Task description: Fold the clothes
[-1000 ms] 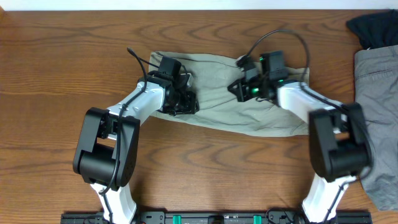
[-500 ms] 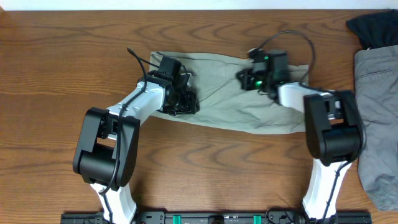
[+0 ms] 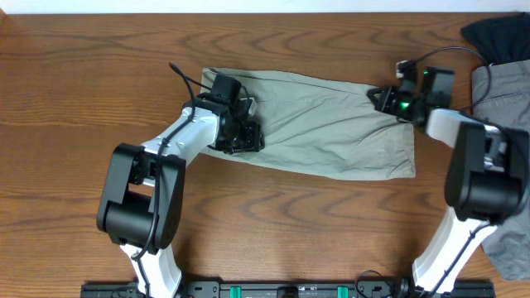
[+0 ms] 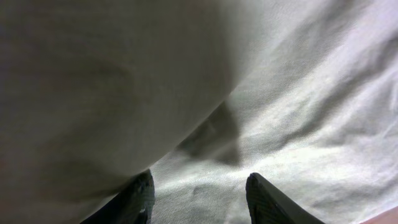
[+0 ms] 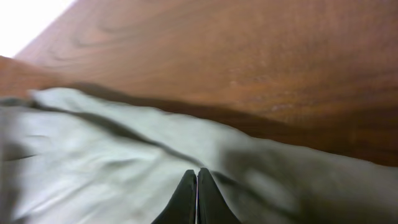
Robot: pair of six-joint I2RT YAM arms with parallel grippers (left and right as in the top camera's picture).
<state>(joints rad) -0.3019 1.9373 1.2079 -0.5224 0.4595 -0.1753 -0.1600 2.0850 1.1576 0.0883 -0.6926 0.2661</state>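
Mid table [image 3: 83, 83]: shorts [image 3: 331, 136]; another garment [image 3: 505, 99] far right.

Grey garment [image 3: 501, 124] near right gripper [image 3: 377, 97]

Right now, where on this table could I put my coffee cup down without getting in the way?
The widest bare stretch of table lies left of the shorts, beyond the left arm. Another patch sits in front of the shorts, between both arms. The right side is crowded: right arm, grey garment, black garment.
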